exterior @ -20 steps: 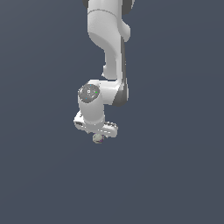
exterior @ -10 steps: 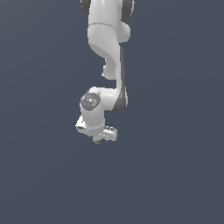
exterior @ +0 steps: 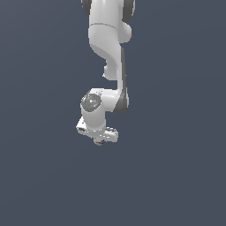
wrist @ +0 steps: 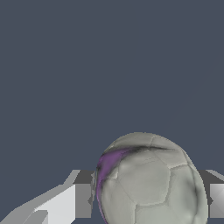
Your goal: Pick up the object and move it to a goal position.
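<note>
The object is a small grey-beige ball with dark seam lines and a purplish mark. In the wrist view the ball [wrist: 148, 179] fills the space between my two fingers [wrist: 61, 205], which press on it from both sides. In the exterior view only a small part of the ball [exterior: 99, 141] shows under the white gripper [exterior: 98, 140], which hangs at the end of the arm, and the ball still rests on the ground. The gripper is shut on the ball.
The white arm [exterior: 108, 48] comes down from the top of the exterior view. Around it is only a plain dark grey-blue background [exterior: 176, 132] with no other objects in view.
The gripper has moved slightly down. The grasp on the ball is new.
</note>
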You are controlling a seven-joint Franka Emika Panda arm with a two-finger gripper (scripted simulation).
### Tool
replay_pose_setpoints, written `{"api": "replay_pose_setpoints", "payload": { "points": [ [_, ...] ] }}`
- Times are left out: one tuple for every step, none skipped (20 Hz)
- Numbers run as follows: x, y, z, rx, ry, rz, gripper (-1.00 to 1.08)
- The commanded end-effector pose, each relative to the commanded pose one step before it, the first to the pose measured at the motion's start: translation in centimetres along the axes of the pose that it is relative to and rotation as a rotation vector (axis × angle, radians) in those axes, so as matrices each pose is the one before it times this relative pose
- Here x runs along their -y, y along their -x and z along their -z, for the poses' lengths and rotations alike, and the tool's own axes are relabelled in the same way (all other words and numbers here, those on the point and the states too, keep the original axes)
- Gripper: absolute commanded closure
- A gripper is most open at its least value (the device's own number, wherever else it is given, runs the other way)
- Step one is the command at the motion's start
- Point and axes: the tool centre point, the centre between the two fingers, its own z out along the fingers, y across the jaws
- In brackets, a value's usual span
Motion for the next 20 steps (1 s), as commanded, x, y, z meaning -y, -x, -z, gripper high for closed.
{"api": "replay_pose_setpoints", "payload": {
  "points": [
    [-0.007,-0.003,-0.015,0.00007,0.00016,-0.00011,1.08],
    [0.02,0.006,0.027,0.0,0.0,0.0,1.08],
    [0.06,0.018,0.082,0.0,0.0,0.0,1.08],
    [0.099,0.03,0.137,0.0,0.0,0.0,1.08],
    [0.14,0.042,0.193,0.0,0.0,0.0,1.08],
    [0.18,0.054,0.249,0.0,0.0,0.0,1.08],
    [0.221,0.067,0.306,0.0,0.0,0.0,1.08],
    [0.263,0.079,0.365,0.0,0.0,0.0,1.08],
    [0.306,0.092,0.424,0.0,0.0,0.0,1.08],
    [0.351,0.105,0.486,0.0,0.0,0.0,1.08],
    [0.396,0.119,0.55,0.0,0.0,0.0,1.08],
    [0.444,0.133,0.616,0.0,0.0,0.0,1.08],
    [0.493,0.147,0.685,0.0,0.0,0.0,1.08],
    [0.539,0.16,0.751,0.0,0.0,0.0,1.08],
    [0.582,0.172,0.811,0.0,0.0,0.0,1.08],
    [0.621,0.183,0.867,0.0,0.0,0.0,1.08],
    [0.657,0.193,0.919,0.0,0.0,0.0,1.08],
    [0.69,0.201,0.968,0.0,0.0,0.0,1.08],
    [0.721,0.209,1.013,0.0,0.0,0.0,1.08],
    [0.724,0.212,1.052,-0.00031,0.0005,-0.00036,1.08]
  ]
}}
